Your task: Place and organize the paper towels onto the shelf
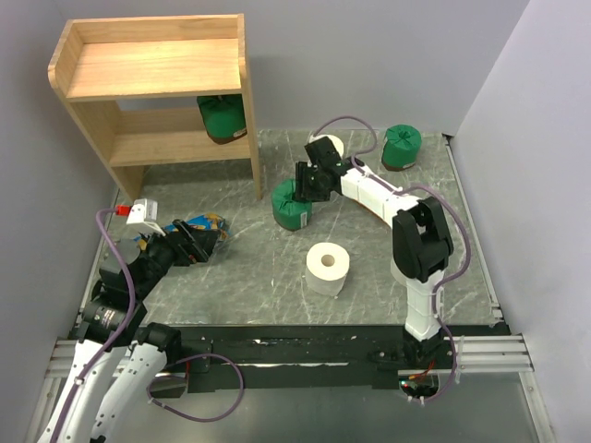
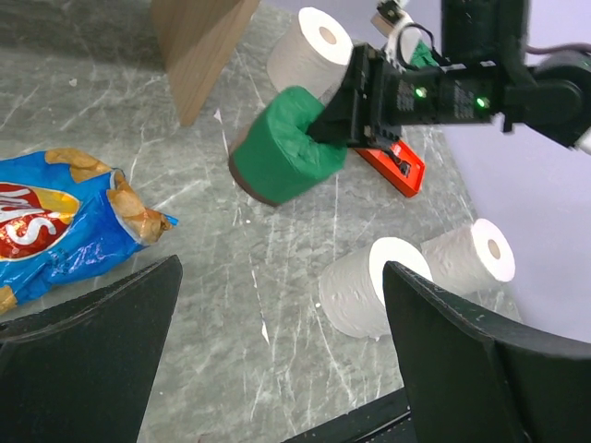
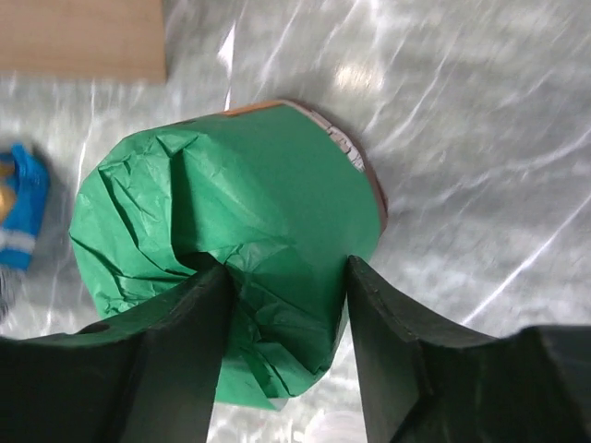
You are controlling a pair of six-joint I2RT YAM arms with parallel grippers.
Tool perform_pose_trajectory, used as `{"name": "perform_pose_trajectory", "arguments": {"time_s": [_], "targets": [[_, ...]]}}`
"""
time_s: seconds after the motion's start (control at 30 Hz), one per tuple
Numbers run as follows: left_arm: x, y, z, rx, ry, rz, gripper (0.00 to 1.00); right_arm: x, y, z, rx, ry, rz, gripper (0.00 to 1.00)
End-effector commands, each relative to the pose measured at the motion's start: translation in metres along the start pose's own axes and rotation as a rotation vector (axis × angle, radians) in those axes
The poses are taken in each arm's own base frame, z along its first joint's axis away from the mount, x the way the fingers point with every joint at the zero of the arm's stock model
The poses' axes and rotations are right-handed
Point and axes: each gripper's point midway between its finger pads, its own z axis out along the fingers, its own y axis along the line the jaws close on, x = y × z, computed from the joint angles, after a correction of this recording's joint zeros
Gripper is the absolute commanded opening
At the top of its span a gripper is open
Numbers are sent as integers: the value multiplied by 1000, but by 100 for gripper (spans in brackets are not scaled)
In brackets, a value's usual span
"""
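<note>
Slippage looms: right claw (image 3: 286,268) pinches the green roll (image 3: 231,185) by its crinkled wrapping, which could tear free before the shelf (image 1: 247,111); left claw (image 2: 282,277) gapes wide.

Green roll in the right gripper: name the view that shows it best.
Right wrist: the green roll fills the frame, the right gripper pinching its wrap. Left wrist shows it side-on, tilted; top external shows it small, partly under the gripper.

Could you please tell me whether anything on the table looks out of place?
Yes: a blue chip bag lies on the table beside the open left gripper; it is no paper towel. The green roll in the right gripper is tilted, its wrapper creased.
</note>
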Motion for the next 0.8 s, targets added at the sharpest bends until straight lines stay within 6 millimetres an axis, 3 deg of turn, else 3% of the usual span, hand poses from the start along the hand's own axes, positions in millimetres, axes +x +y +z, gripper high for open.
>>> {"name": "perform_pose_trajectory", "arguments": {"time_s": [0.0,0.07,0.3,0.43,0.63,0.67,0.73,0.77], "targets": [[-7,-1,0,-15,-22,2,96,20,28,-37,-73,-10,-71,56],[-7,0,1,-23,-22,-2,96,43,38,-43,-101,22,-92,55],[3,7,13,-56,33,-4,97,75,66,-60,-197,54,-151,57],[13,5,20,-41,78,2,99,80,63,-77,-192,58,-142,76],[28,4,38,-106,228,-4,94,70,44,-134,-147,-59,-158,91],[35,6,44,-126,264,-10,94,64,45,-157,-169,-109,-161,96],[36,6,49,-154,276,-10,94,72,36,-170,-169,-132,-156,99],[43,5,55,-166,300,-22,94,69,38,-192,-209,-188,-152,100]]}}
